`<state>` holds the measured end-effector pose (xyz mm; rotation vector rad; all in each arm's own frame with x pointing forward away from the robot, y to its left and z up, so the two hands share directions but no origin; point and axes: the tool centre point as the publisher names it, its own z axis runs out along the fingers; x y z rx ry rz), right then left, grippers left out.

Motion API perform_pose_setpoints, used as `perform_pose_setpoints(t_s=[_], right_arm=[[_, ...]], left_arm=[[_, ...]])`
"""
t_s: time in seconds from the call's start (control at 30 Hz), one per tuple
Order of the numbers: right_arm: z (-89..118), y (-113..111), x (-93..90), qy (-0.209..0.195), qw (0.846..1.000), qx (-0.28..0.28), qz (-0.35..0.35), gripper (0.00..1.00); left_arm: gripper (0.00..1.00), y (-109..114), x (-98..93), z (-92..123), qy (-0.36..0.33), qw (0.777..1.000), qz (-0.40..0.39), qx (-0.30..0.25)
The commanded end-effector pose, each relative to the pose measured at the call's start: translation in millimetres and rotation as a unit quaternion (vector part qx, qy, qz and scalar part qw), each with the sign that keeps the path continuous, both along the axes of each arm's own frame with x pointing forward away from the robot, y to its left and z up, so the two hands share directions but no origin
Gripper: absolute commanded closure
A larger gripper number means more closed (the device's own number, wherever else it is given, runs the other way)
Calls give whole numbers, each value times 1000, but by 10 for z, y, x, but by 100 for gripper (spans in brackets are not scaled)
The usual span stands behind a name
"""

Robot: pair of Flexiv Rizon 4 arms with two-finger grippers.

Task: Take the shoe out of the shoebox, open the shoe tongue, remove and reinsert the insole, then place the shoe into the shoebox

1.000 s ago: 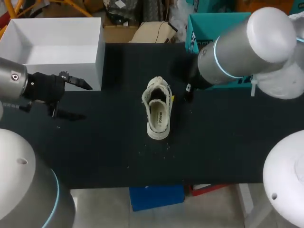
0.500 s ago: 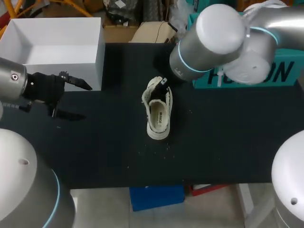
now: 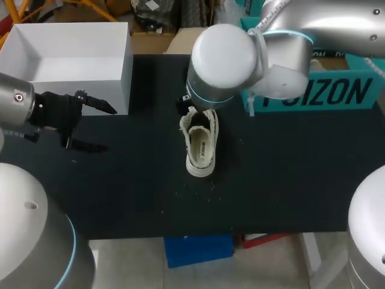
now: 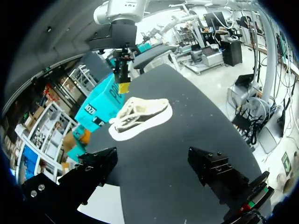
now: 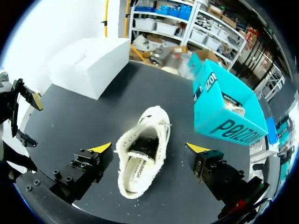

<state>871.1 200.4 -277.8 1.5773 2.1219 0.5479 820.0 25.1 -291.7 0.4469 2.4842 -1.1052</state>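
A cream shoe [image 3: 200, 144] lies upright on the black table [image 3: 289, 180], its opening facing up and the insole showing inside. My right gripper [image 5: 149, 148] hangs open above it, its yellow tips [image 5: 100, 148] spread wide to either side without touching. In the head view the right arm [image 3: 225, 60] covers the shoe's far end and hides that gripper. From the left wrist, the shoe [image 4: 140, 116] sits ahead with the right gripper's yellow fingertip [image 4: 124, 87] just over one end. My left gripper [image 3: 109, 128] stands open and empty at the table's left, well away from the shoe. A teal shoebox [image 3: 337, 90] stands back right.
A white open box [image 3: 66, 60] stands at the back left corner, just behind the left gripper. The teal shoebox [image 5: 224, 109] has something pale inside. Small crumbs dot the table in front of the shoe.
My right arm has swung leftward from beside the teal box until its gripper hangs over the shoe. The shoe and the left arm have not moved.
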Motion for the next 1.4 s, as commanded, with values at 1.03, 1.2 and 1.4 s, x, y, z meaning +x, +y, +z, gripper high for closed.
perform_pose_setpoints(t_s=[1.03,1.2,1.4], right_arm=[[-317,-434,-72,137,983,29,-118,12],[-426,-427,-33,160,981,29,-110,12],[-537,-364,32,177,979,29,-95,13]], left_arm=[[0,-10,-3,-15,-2,1000,1,1],[0,-10,-3,-15,-2,1000,1,1],[0,-10,-3,-15,-2,1000,1,1]])
